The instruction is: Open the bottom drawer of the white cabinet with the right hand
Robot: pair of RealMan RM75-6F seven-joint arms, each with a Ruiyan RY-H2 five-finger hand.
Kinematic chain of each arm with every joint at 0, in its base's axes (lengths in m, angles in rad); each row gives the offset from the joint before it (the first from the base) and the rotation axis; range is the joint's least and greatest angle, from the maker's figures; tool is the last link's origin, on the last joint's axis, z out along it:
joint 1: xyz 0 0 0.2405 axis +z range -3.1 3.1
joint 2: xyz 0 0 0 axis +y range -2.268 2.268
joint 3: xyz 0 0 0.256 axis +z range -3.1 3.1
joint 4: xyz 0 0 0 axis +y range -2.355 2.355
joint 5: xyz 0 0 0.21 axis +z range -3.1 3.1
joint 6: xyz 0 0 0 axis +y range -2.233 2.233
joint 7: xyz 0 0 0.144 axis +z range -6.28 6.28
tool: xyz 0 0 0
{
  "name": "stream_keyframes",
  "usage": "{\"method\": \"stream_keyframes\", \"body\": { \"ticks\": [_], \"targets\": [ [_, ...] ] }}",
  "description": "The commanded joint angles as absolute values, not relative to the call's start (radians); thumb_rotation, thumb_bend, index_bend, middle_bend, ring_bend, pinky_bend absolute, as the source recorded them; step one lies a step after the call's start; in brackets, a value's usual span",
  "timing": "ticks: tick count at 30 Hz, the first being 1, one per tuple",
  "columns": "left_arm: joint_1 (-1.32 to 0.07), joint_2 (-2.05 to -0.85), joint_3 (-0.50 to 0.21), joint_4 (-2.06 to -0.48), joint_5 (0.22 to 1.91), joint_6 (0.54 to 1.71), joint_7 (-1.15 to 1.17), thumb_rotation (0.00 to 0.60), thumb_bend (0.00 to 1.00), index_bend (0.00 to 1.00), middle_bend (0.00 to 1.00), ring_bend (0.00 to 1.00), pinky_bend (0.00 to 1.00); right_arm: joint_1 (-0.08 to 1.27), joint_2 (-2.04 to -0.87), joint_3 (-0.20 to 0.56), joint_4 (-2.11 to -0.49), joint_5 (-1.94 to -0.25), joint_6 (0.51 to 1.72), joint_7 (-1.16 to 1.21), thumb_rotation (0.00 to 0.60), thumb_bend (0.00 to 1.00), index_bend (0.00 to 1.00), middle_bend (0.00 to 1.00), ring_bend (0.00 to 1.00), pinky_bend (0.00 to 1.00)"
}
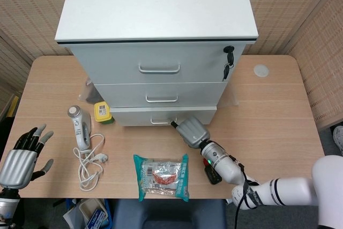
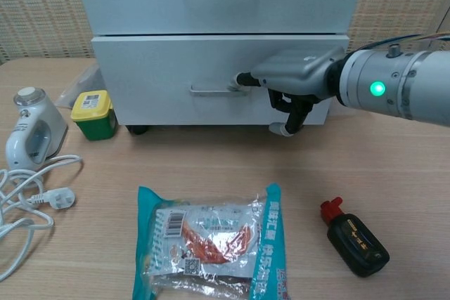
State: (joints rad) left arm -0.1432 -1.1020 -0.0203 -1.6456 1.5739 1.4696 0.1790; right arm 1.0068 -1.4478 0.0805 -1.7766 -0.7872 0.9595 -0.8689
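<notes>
Fingertips (image 2: 245, 79) of right hand (image 2: 292, 79) hooked on handle (image 2: 211, 90) of bottom drawer (image 2: 162, 75), grip partly hidden. Drawer slightly out from white cabinet (image 1: 155, 25), contents unseen. Left hand (image 1: 20, 160) spread, holding nothing.

Your cabinet (image 1: 155, 20) is white on top, with pale grey-white drawer fronts and a thin dark line under the top slab; its key (image 1: 229, 54) is black. The bottom drawer (image 2: 176, 68) shows the same pale grey-white, its handle (image 2: 211, 90) light metal. Your right hand (image 2: 292, 79) is silver-grey with black fingers (image 2: 294, 112) and pale tips; a green light (image 2: 377, 88) glows on the wrist. Your left hand (image 1: 21, 156) is silver with black fingers tipped grey. The table (image 1: 268, 116) is light wood grain. The packet (image 2: 211, 240) is teal-edged, clear, with red contents. The small bottle (image 2: 355, 238) is black with a red cap. The little tub (image 2: 93, 112) is green with a yellow lid.
</notes>
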Motion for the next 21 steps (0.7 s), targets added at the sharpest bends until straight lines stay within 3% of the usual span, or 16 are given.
{"method": "stream_keyframes", "body": {
  "ticks": [1, 21],
  "targets": [
    [-0.143, -1.103, -0.019, -1.644, 1.574, 1.468, 0.180, 0.600, 0.29, 0.14, 0.01, 0.06, 0.14, 1.007, -1.441, 0.066, -1.794, -0.794, 0.973, -0.879, 0.600, 0.35, 0.09, 0.88, 0.98, 0.92],
    [-0.146, -1.114, -0.017, -1.639, 1.572, 1.462, 0.181, 0.600, 0.29, 0.14, 0.01, 0.06, 0.14, 1.000, -1.400, -0.020, -1.937, -0.836, 1.034, -0.943, 0.600, 0.35, 0.08, 0.88, 0.98, 0.92]
  ]
}}
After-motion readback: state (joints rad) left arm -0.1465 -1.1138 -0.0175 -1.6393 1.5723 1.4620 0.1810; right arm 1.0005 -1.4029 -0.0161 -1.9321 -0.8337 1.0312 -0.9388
